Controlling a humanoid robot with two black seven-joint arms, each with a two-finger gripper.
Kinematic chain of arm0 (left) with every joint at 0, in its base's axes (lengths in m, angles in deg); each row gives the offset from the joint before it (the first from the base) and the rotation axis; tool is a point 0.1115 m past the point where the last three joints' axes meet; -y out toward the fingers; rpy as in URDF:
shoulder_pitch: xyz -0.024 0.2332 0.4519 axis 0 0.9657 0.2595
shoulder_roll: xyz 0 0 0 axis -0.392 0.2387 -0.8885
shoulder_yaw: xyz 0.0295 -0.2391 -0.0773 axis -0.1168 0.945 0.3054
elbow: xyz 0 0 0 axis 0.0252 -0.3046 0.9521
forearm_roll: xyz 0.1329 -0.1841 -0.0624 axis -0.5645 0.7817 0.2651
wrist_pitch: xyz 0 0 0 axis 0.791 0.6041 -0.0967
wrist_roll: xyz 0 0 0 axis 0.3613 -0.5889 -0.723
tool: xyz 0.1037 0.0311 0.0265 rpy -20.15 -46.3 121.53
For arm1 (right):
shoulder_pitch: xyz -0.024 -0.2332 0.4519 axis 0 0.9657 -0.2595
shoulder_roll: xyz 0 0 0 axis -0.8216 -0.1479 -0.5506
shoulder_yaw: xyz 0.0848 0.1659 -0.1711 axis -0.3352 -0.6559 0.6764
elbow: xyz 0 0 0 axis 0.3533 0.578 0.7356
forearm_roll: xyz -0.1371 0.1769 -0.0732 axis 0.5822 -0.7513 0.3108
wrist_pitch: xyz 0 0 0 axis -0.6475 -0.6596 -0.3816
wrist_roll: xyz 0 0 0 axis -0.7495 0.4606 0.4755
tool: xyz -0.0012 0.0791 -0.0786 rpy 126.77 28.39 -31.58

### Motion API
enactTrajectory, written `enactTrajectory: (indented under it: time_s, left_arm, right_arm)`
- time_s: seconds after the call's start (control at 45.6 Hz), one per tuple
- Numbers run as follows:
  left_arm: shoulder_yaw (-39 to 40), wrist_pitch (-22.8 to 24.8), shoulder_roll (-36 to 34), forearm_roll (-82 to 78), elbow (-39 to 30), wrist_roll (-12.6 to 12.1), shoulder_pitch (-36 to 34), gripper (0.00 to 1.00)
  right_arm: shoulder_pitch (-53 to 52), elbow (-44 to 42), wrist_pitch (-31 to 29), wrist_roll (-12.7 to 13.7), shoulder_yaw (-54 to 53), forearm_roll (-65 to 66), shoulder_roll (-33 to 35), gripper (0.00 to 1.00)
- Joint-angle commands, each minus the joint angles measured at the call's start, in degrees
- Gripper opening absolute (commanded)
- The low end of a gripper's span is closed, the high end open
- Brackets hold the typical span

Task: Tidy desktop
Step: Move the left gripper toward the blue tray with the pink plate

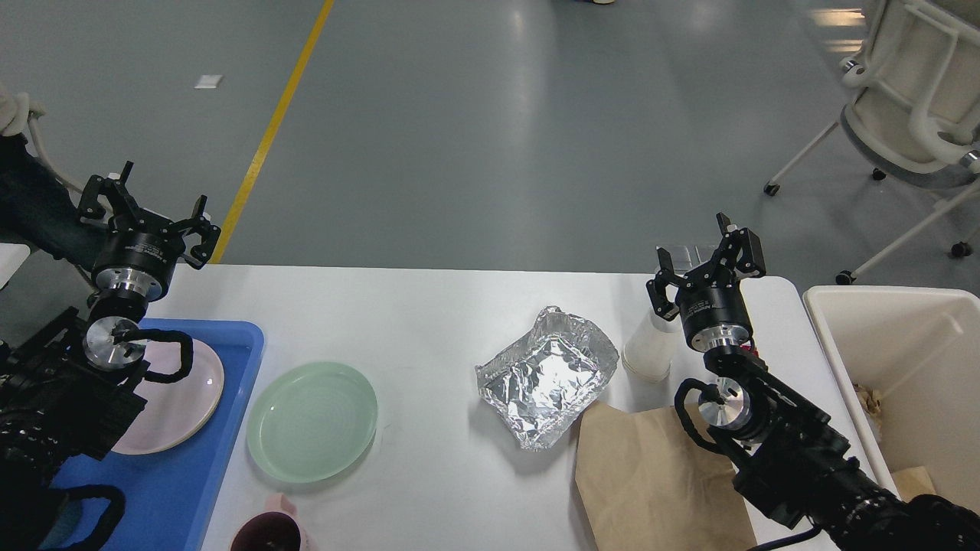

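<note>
- On your counter (429, 321): one green plate (312, 422), one foil tray (547, 375), one paper bag (651, 474).
- At nine o'clock, left pincer (149, 207) spread, empty.
- At three o'clock, right pincer (708, 252) spread, empty.

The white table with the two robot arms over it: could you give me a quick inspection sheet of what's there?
Surface: desktop, white, matte.
Job's things: green plate; pink plate in blue tray; foil container; brown paper bag; plastic cup; pink mug.
Clutter: scraps in cream bin.
Grippers: left gripper open, empty; right gripper open, empty.
Cables: black loops at both wrists.
Surroundings: grey floor, yellow line, white chair.
</note>
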Motion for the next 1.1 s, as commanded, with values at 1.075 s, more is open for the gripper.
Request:
enactTrajectory:
  time_s: [1.075]
  left_arm:
    - [-89.78,17.64,-7.65,-8.24,-0.44,-7.21,-22.44,0.97]
  right_arm:
    - [0.0,0.0,-0.01,0.0,-0.01,0.01,0.0,1.0]
